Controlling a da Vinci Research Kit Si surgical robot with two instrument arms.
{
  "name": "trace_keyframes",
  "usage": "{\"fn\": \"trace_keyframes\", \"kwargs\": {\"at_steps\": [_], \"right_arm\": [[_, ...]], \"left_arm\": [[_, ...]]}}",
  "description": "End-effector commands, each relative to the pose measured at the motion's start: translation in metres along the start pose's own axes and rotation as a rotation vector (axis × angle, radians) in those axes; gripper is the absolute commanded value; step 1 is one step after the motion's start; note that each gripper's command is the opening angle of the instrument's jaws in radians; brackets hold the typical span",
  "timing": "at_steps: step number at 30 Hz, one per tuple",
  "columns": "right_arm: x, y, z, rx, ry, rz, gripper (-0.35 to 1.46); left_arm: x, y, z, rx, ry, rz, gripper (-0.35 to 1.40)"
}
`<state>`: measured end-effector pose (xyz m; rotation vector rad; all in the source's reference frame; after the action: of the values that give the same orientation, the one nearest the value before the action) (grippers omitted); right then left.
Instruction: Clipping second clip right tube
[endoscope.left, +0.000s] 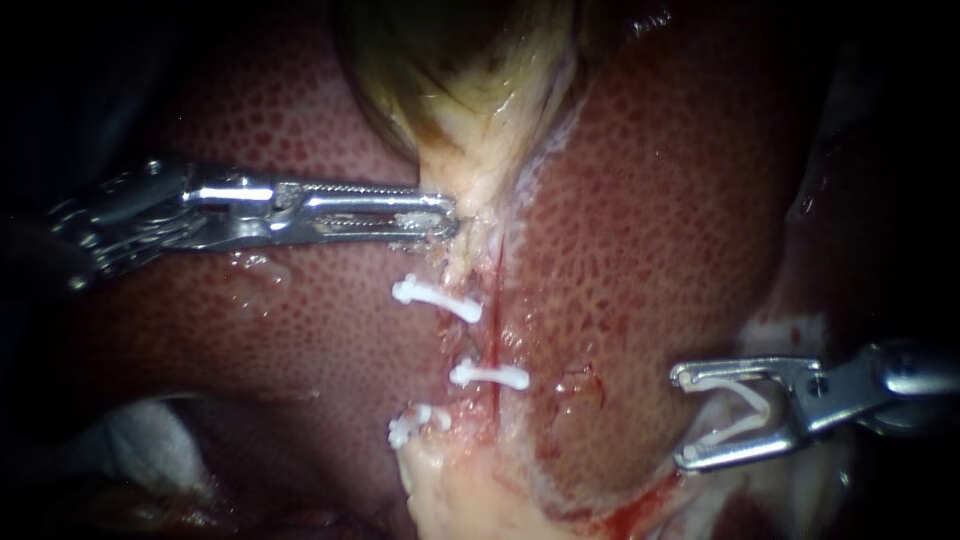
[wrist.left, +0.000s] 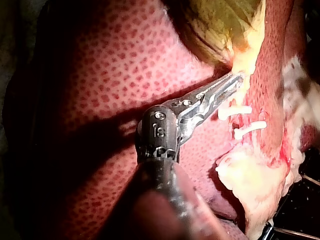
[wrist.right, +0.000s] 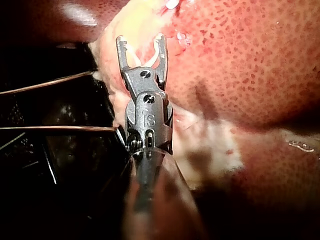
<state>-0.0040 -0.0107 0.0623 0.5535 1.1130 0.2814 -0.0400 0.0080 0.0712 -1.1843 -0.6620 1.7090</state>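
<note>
A: OK, endoscope view, item by item. Left side?
B: Left instrument (endoscope.left: 440, 216): shaft enters from left edge at mid-height. Jaws together, clamped on pale tissue (endoscope.left: 475, 180) just under the gallbladder (endoscope.left: 460, 60), upper centre.

A: Right side?
B: Right instrument (endoscope.left: 682, 418): enters from right edge, lower right. Jaws stand wide apart w/ tips toward frame centre. Loaded clip (endoscope.left: 757, 405), white and still spread in a V, sits btw them and touches both jaws. Right wrist view agrees: white arms along both jaws, gap btw them.

A: Clips already on tissue?
B: Three, all white, centre frame, stacked top to bottom. Upper clip (endoscope.left: 435, 298) is slanted, just below the left instrument's tip. Middle clip (endoscope.left: 490, 376) is roughly level. Lower clip (endoscope.left: 410, 425) is furthest left, at the edge of pale fat (endoscope.left: 460, 500).

A: Tube?
B: Tube (endoscope.left: 495, 335): thin red line running down the centre strip, btw upper and middle clips. Can't tell if it's the right tube. Loaded clip is well apart from it, off to lower right.

A: Background?
B: Liver (endoscope.left: 650, 200): mottled red-brown, both sides of the strip. White cloth-like patch (endoscope.left: 140, 440), lower left.
</note>
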Motion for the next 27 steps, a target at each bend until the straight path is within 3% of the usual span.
{"fn": "trace_keyframes", "kwargs": {"at_steps": [1, 6, 11, 14, 20, 27], "right_arm": [[0.0000, 0.0000, 0.0000, -0.001, 0.000, 0.000, 0.49], [0.0000, 0.0000, 0.0000, -0.001, 0.000, 0.000, 0.49], [-0.0001, 0.0000, 0.0002, -0.002, 0.000, 0.000, 0.49], [-0.0002, 0.0000, 0.0003, -0.003, 0.000, -0.001, 0.50], [-0.0002, -0.0001, 0.0003, -0.003, 0.000, -0.001, 0.50], [-0.0002, 0.0000, 0.0004, -0.004, 0.000, -0.001, 0.50]], "left_arm": [[0.0000, 0.0000, -0.0001, -0.001, 0.000, 0.000, -0.35], [0.0002, -0.0002, -0.0014, -0.012, -0.007, 0.000, -0.35], [0.0018, -0.0003, -0.0042, 0.007, 0.001, -0.009, -0.35], [0.0037, -0.0003, -0.0066, 0.014, 0.031, -0.029, -0.35], [0.0074, -0.0003, -0.0118, 0.034, 0.101, -0.009, -0.35], [0.0084, -0.0001, -0.0133, 0.038, 0.121, -0.004, -0.35]]}}
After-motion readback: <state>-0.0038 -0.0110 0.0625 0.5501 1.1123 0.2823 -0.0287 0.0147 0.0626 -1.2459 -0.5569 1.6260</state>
